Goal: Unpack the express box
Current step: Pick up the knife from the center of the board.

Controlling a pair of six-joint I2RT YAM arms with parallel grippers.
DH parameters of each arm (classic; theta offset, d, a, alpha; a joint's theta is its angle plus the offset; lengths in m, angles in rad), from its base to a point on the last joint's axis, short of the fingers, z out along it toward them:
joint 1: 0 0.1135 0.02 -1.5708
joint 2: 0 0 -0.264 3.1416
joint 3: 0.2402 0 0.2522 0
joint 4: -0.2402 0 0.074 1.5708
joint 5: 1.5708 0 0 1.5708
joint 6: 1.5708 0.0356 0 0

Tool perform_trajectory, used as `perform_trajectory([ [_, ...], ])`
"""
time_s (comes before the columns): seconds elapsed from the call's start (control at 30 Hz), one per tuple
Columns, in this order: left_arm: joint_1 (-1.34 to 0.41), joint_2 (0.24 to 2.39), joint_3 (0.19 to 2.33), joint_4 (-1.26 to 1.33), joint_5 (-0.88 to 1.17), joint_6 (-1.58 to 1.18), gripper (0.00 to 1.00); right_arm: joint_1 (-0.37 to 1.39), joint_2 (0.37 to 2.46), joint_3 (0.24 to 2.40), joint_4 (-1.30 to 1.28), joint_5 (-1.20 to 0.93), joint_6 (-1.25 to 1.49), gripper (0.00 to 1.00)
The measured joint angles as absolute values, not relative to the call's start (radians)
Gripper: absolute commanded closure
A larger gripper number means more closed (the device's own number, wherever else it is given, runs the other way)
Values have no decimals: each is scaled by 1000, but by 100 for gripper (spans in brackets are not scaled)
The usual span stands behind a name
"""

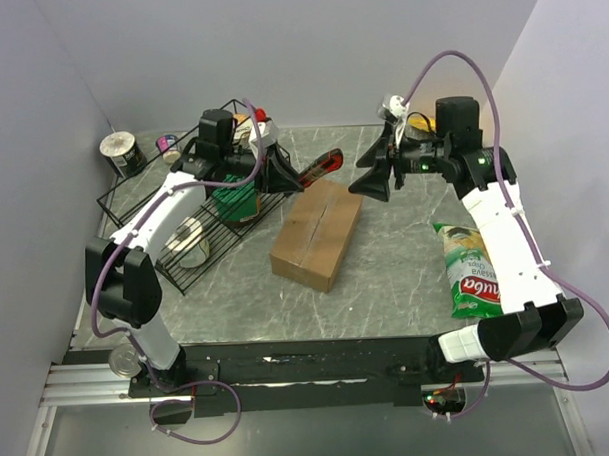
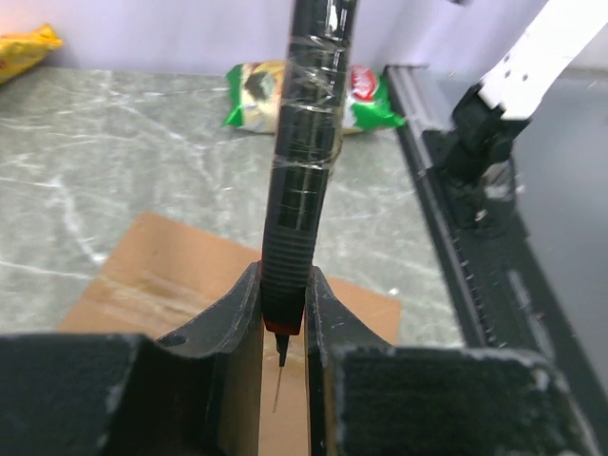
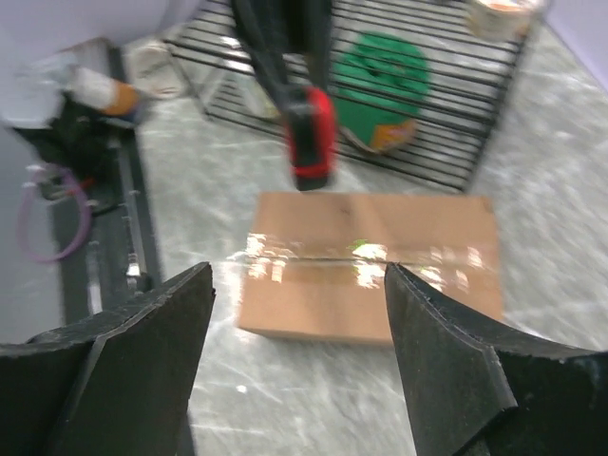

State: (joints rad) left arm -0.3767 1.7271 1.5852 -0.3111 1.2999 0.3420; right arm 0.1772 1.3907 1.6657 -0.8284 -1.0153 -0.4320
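Brown rectangular cardboard express box (image 1: pixel 317 235) sits mid-frame, flaps shut; left pincer (image 2: pixel 283 285) grips black-and-red cutter (image 2: pixel 306 142); right pincer (image 3: pixel 299 275) spread open.

Soft, even light from above fills the top view, leaving only faint shadows beside the express box (image 1: pixel 317 235) on the marbled table (image 1: pixel 407 284). The right wrist view is smeared with blur, with white glare along the box's taped seam. In the left wrist view the clear wrap on the black tool (image 2: pixel 309 142) glints, and the green bag (image 2: pixel 249 95) behind it is out of focus.
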Motion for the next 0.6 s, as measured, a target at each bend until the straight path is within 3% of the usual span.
perform_trajectory([
  [0.13, -387, 1708, 1492, -103, 1314, 133, 99, 238, 1353, 1617, -772, -1044, -397, 20],
  [0.6, -398, 1705, 1496, -73, 1306, 93, 99, 345, 1377, 1589, -599, -947, -279, 26],
])
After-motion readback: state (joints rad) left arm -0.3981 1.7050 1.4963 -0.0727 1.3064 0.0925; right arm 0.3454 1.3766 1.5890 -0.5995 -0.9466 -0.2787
